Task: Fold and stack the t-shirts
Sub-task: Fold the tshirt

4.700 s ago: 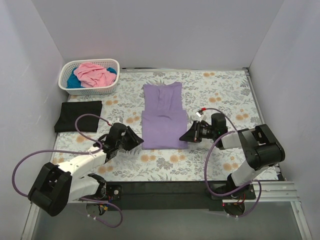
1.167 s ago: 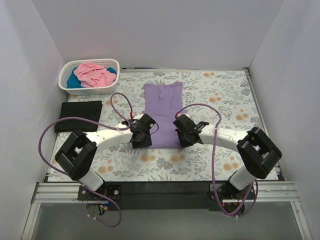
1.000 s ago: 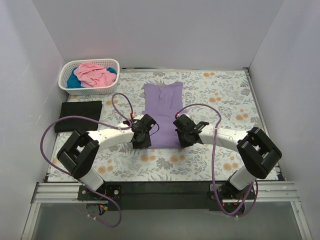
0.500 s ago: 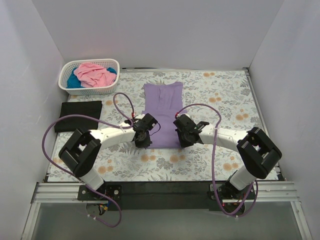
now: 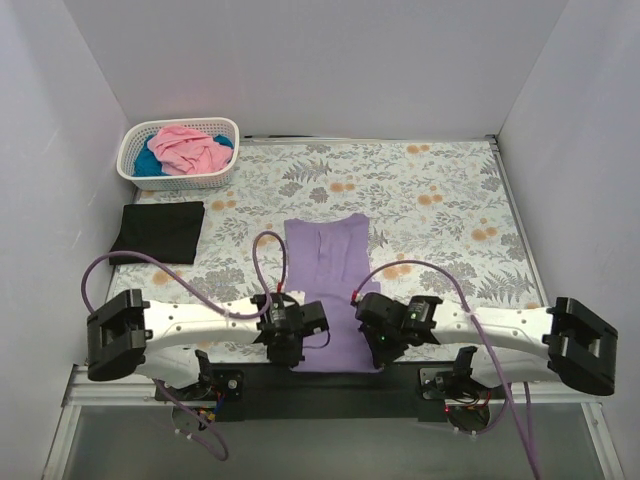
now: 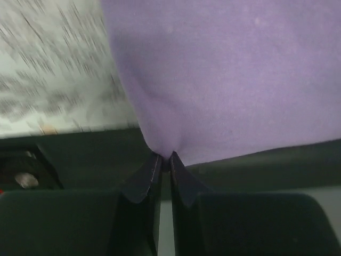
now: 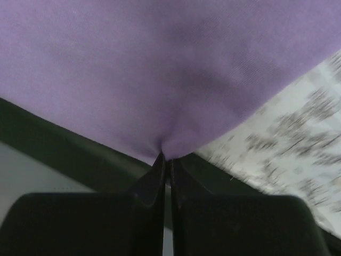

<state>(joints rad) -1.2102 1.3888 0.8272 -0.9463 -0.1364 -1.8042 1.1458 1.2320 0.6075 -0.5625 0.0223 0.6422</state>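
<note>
The lavender t-shirt [image 5: 327,262] lies lengthwise in the middle of the floral cloth, its near hem pulled out over the table's dark front edge. My left gripper [image 5: 284,350] is shut on the near left corner of that hem [image 6: 160,152]. My right gripper [image 5: 384,350] is shut on the near right corner [image 7: 166,149]. In both wrist views the purple fabric [image 6: 229,74] fans away from the pinched fingertips. A folded black t-shirt [image 5: 158,231] lies at the left. The pink t-shirt [image 5: 188,148] and the teal t-shirt [image 5: 148,164] sit in the basket.
The white lattice basket [image 5: 135,175] stands at the back left corner. White walls close in the left, back and right sides. The dark front rail [image 5: 330,385] runs under both grippers. The grey-and-orange floral cloth [image 5: 440,210] covers the table.
Both arms have drawn back toward the near edge, dragging the lavender t-shirt with them. The left gripper has shut on its corner; the right one has shut too.
</note>
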